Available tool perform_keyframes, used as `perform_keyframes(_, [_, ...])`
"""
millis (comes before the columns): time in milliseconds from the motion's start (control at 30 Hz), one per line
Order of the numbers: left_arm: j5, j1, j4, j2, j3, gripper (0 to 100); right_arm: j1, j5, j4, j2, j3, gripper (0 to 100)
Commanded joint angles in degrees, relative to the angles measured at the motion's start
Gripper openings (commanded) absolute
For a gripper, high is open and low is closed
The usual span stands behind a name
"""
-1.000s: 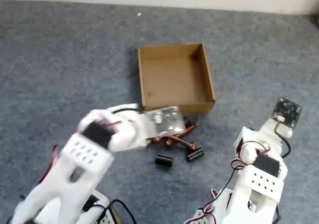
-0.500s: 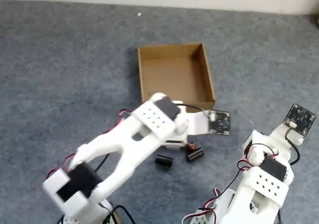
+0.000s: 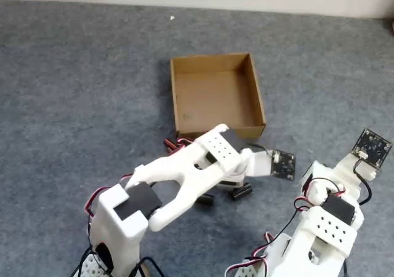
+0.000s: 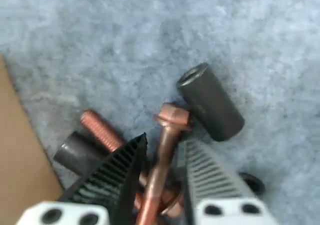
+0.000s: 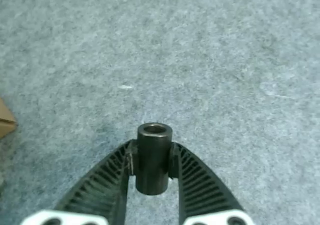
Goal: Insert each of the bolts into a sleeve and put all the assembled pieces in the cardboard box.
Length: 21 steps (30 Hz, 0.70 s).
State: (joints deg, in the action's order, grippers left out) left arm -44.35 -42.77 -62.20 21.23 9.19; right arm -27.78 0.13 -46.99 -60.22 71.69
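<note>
Since the earlier frame the left arm [image 3: 184,178] has swung across to the parts pile [image 3: 240,191]. Right gripper [image 5: 152,150] is clamped on an upright sleeve [image 5: 154,160], bore uppermost, over bare carpet [image 5: 225,45]. Left gripper [image 4: 159,150] has jaws apart, straddling a copper bolt [image 4: 172,119] whose head touches a loose sleeve [image 4: 210,102], just before the cardboard box [image 3: 174,98]. Assessment: bolt pick-up in hand; next, close on the shank, lift, align with the held bore.

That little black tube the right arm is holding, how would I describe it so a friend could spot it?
Find the cardboard box on the grey carpet, then the right arm near it. Its end effector clamps a short black sleeve upright, open bore up. The other sleeves lie on their sides among the copper bolts.
</note>
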Motion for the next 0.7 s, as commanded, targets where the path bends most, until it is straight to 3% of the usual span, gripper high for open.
perform_keyframes(0, [-0.44,-0.13,0.70,-1.80,-2.51,1,-0.31,-0.53,1.80,-1.27,-1.36,0.5])
perform_keyframes(200, [-0.26,0.22,-5.63,-12.70,-0.22,0,-0.04,-0.53,1.71,-1.27,-1.36,0.5])
perform_keyframes(333, [4.57,2.51,-7.91,-23.16,4.18,0,0.04,-0.53,1.71,-1.27,-1.36,0.5])
perform_keyframes(467, [6.51,9.01,-9.14,-33.89,10.59,0,0.57,-0.44,1.63,-1.27,-1.36,0.5])
perform_keyframes(667, [7.12,23.96,-8.88,-48.22,24.22,0,5.05,-0.09,1.36,-1.27,-1.19,0.5])
